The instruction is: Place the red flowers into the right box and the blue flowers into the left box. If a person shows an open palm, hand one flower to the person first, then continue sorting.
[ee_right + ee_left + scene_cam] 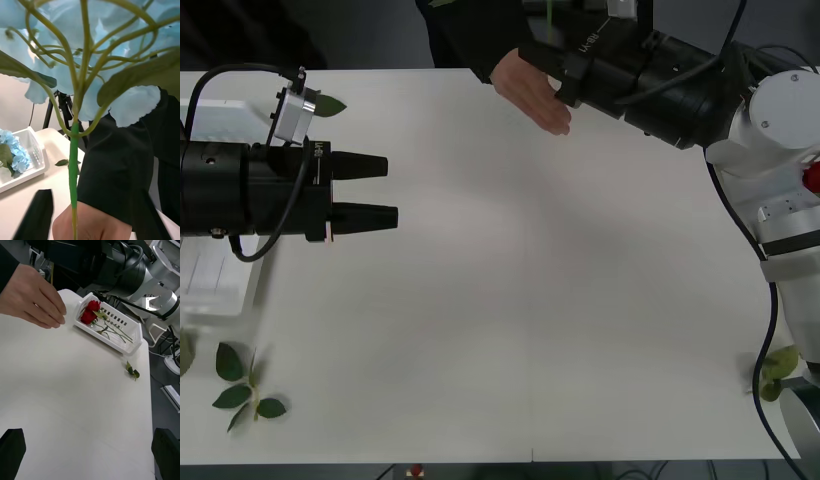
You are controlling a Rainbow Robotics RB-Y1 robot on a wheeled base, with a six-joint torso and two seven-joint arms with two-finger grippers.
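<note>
The right claw is raised at the far edge of the white table, opening around the green plastic stem of a pale blue artificial flower. In the right wrist view the stem rises from between the claw's fingers, with the person's open hand directly beside it, palm offered. This is judged to be the handover step; release is under way.

Handling: the flower appears light. The stem looks semi-rigid but flexible. The fabric petals and leaves are soft and crush easily. Grip on the bare lower stem, below the branching point, never on the bloom.

The left claw hovers over the table's left side, released and empty, near the white slotted plastic box on the left. That box already contains blue flowers. The right white slotted box holds red artificial roses. Loose green leaves lie on the table's near-left corner.
</note>
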